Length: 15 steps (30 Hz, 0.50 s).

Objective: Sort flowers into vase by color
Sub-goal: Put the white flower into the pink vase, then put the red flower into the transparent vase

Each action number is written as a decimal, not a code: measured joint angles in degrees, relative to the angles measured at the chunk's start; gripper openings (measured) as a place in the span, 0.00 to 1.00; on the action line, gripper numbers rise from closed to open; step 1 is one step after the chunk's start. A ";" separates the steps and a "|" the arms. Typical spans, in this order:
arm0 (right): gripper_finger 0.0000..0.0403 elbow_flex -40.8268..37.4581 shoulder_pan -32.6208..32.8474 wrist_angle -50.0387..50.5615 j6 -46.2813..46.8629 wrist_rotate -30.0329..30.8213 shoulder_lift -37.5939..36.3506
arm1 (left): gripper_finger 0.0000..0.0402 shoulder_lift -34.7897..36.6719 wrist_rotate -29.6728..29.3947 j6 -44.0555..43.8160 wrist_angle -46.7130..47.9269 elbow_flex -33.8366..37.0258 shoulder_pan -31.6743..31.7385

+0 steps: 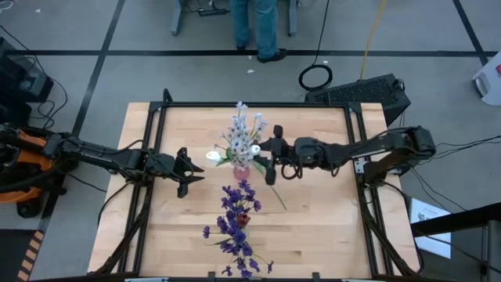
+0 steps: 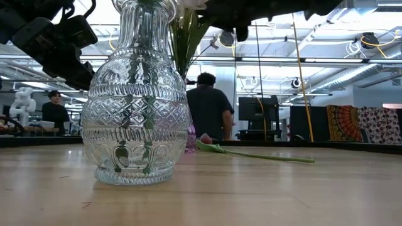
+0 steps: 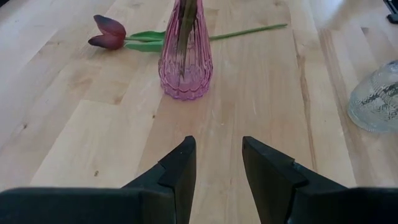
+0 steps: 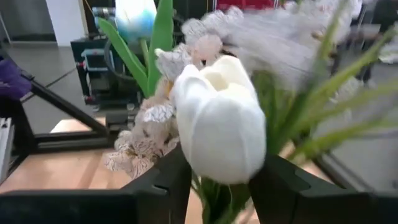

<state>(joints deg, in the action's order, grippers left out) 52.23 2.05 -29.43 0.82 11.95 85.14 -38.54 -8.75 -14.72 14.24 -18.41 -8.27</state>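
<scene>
While parted around a white tulip bud (image 4: 221, 118) — right claw (image 4: 217, 186) above pink vase (image 1: 242, 170); left claw (image 3: 217, 177) apart.

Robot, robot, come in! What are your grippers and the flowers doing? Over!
Left gripper open, waiting beside pink vase. Right gripper open around white tulip over that vase. Dark red tulip lying on table. Nothing blocking.

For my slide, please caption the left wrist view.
Open left end effector faces pink vase; dark red tulip lies behind.
</scene>
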 joint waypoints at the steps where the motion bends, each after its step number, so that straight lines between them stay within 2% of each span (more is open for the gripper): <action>1: 0.34 0.00 0.00 2.10 1.05 -0.02 -0.90 | 0.34 0.00 0.00 -0.02 0.00 0.00 -0.02; 5: 0.34 0.02 0.00 11.05 4.33 -0.02 -4.43 | 0.34 0.00 0.00 -0.04 0.00 0.00 -0.02; 11: 0.34 0.00 0.00 23.13 4.56 -0.05 -9.15 | 0.34 -0.02 0.00 -0.15 -0.03 0.00 -0.01; 15: 0.34 0.00 -0.02 31.07 8.01 0.04 -11.68 | 0.34 -0.02 -0.40 -3.65 -0.07 0.00 0.00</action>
<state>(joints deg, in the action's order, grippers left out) 52.23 2.02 1.64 8.84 11.99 73.47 -38.57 -9.16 -18.38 14.17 -18.41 -8.27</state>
